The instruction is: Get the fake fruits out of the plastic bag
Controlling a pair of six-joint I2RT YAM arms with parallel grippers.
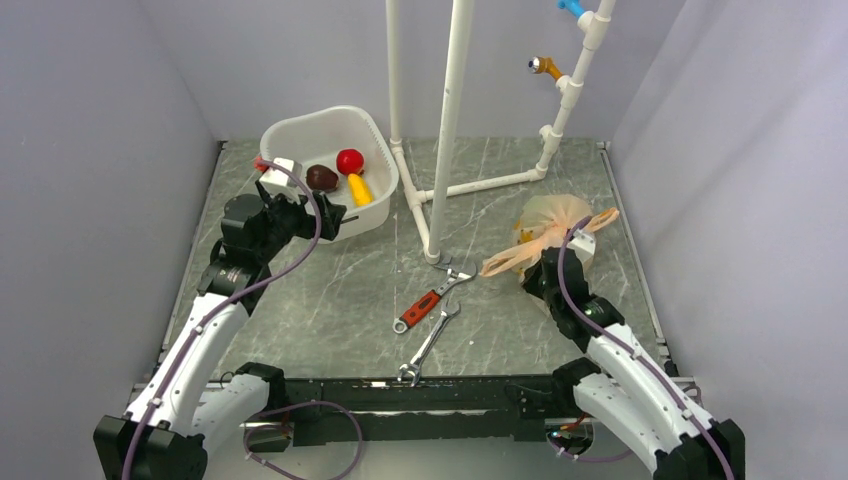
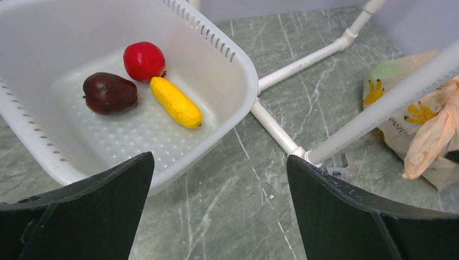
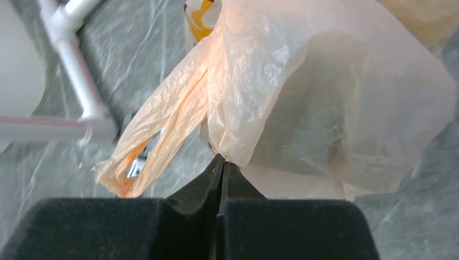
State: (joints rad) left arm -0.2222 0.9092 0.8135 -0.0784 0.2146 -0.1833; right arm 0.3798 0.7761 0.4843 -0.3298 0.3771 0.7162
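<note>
Right wrist view: my right tool (image 3: 222, 168) is pinched closed on the plastic bag (image 3: 325, 92), right of the white pipe frame (image 1: 447, 120); wrenches (image 1: 430, 300) lie near. My left tool (image 2: 217, 162) gapes empty by the tub (image 2: 238, 76).

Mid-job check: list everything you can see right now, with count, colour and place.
tub: 1, white, far left of table
red ball: 1, red, in tub
dark fruit: 1, maroon-brown, in tub
yellow fruit: 1, yellow, elongated, in tub
plastic bag: 1, peach with banana prints, right side
green piece: 1, pale green, showing through bag, shape unclear
red-handled wrench: 1, centre
silver wrench: 1, near centre
pipe frame: 1, white, far centre
pegs: 2, blue and orange, on frame
table: 1, grey-green marbled
left gripper: open, by tub
right gripper: shut on plastic bag
</note>
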